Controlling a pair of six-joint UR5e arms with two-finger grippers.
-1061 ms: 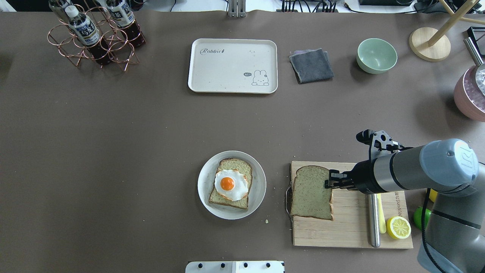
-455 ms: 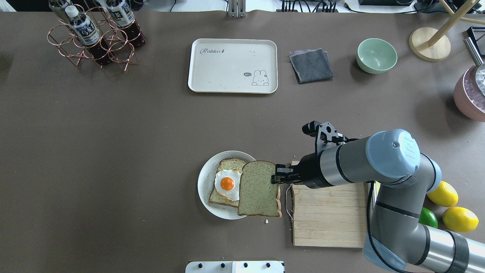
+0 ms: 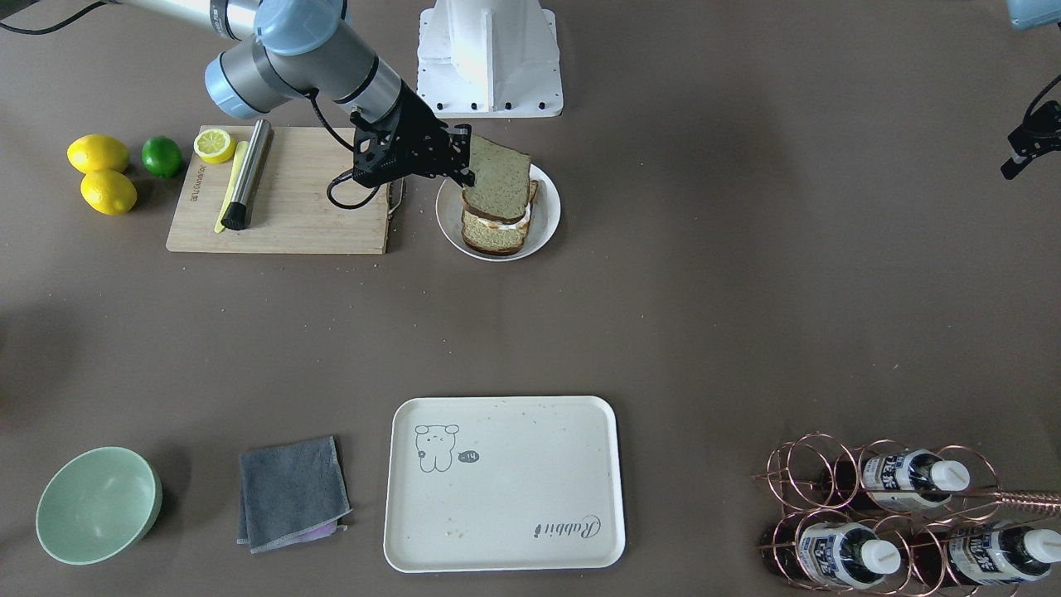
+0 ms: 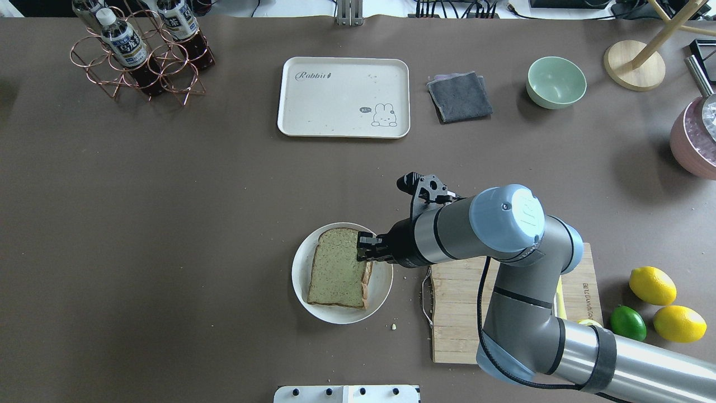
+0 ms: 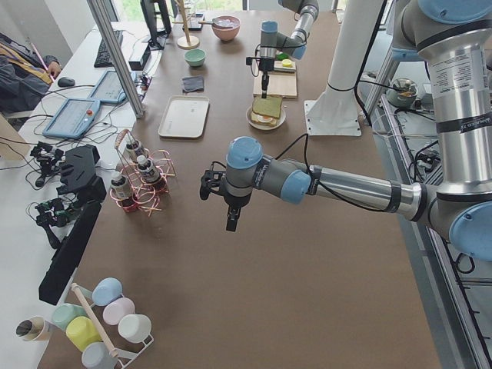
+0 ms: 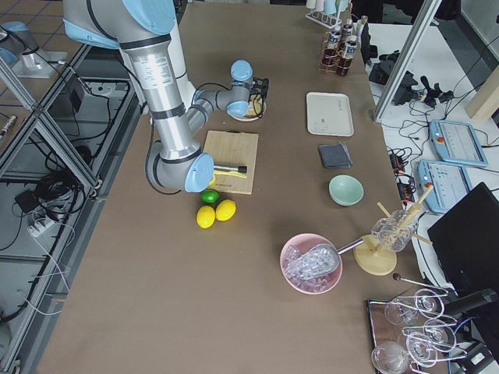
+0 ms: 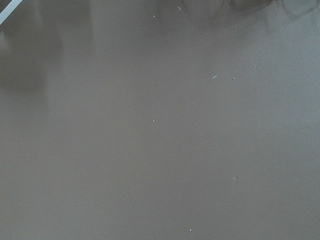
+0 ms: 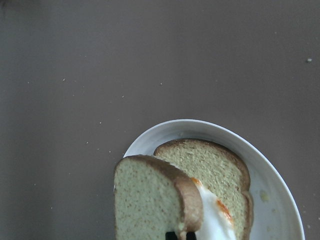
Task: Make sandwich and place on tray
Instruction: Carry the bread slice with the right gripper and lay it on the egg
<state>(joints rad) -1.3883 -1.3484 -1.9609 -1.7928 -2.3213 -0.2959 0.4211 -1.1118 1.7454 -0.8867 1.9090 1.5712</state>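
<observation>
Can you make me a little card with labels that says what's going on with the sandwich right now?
top slice: pinched at its edge by the right gripper, tilted over the egg
egg: on the bottom slice, mostly covered
bottom slice: lying flat on the plate
tray: across the table, no sandwich on it yet
left gripper: over bare table, far from the food; open or shut can't be told

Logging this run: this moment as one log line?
step: topping | right gripper: shut on top slice, tilted over egg on plate | tray: not yet loaded
</observation>
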